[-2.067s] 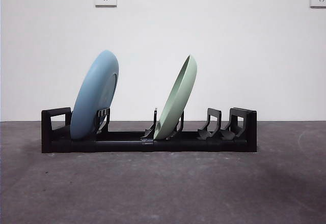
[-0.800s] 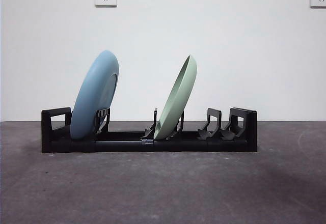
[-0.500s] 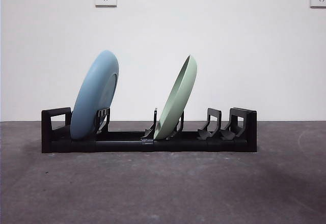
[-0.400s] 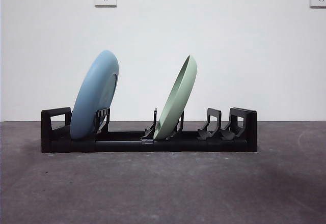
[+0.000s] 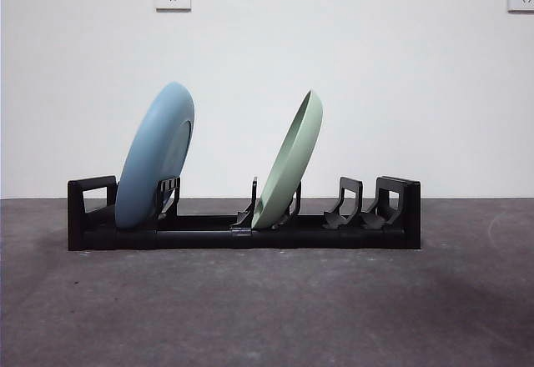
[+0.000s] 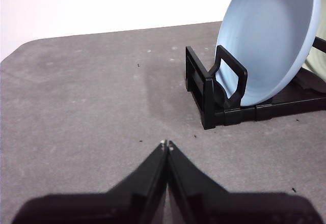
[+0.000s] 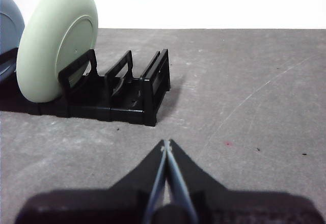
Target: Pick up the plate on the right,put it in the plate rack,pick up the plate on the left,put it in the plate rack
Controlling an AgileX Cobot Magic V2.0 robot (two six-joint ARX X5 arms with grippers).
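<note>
Blue plate (image 5: 156, 157) and green plate (image 5: 289, 163) lean in the rack (image 5: 242, 232), probably mid-table, while left gripper (image 6: 166, 145) and right gripper (image 7: 166, 144), tips pressed together, hover over bare table (image 5: 267, 309) off either end

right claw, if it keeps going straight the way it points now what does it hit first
Probably nothing: ahead of the shut right claw lies bare table. The plate rack sits just off that line, though depth is unclear.

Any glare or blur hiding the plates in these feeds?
Front view: even light, blue plate and green plate sharp, no glare. Left wrist view: left gripper blurred up close. Right wrist view: right gripper soft, plate rack clear.
</note>
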